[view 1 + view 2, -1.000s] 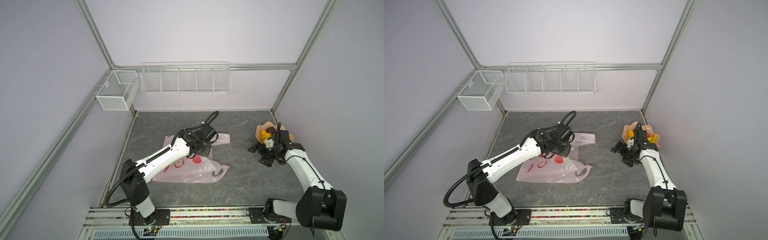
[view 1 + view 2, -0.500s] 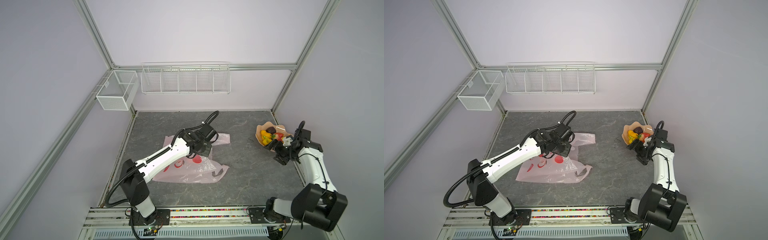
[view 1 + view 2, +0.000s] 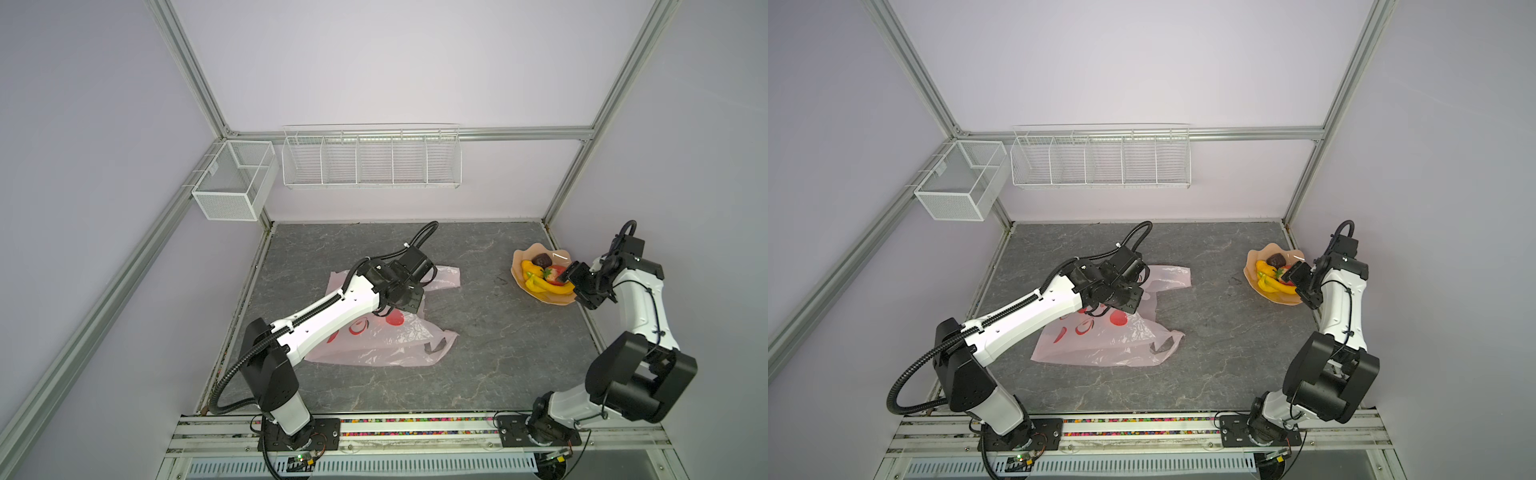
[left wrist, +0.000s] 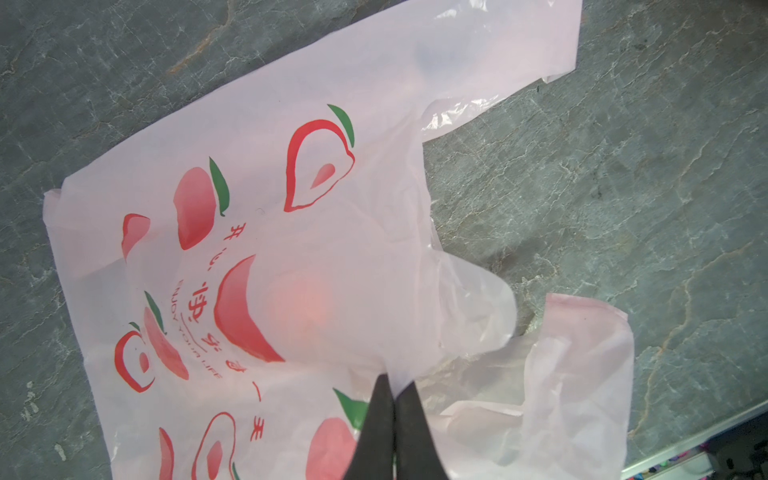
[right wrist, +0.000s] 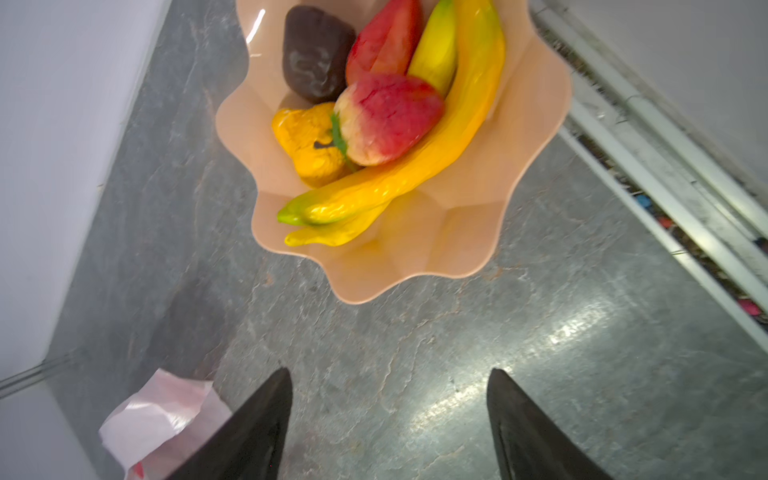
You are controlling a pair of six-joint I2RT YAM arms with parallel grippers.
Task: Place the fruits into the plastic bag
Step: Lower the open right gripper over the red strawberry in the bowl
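The fruits lie in a peach wavy-edged plate (image 5: 436,249) at the far right of the table: a long yellow banana (image 5: 419,166), a red strawberry (image 5: 386,120), a dark brown piece (image 5: 316,54) and a lumpy yellow piece (image 5: 305,141). In both top views they show as a small heap (image 3: 540,276) (image 3: 1273,276). My right gripper (image 5: 388,374) is open and empty, hanging by the plate's right edge (image 3: 571,280). The plastic bag (image 3: 374,340) (image 3: 1113,345) lies flat mid-table. My left gripper (image 4: 392,380) is shut on the bag's film (image 4: 291,249) near the handles, tenting it up.
A white wire rack (image 3: 370,158) hangs on the back wall and a mesh box (image 3: 232,183) on the left wall. The right wall and its frame rail (image 5: 665,174) run close beside the plate. Bare grey stone table (image 3: 478,316) lies between bag and plate.
My right arm has swung from the plate's front-left side back to its right edge, uncovering the fruits, and its jaws have narrowed a little. The left arm and bag have not moved.
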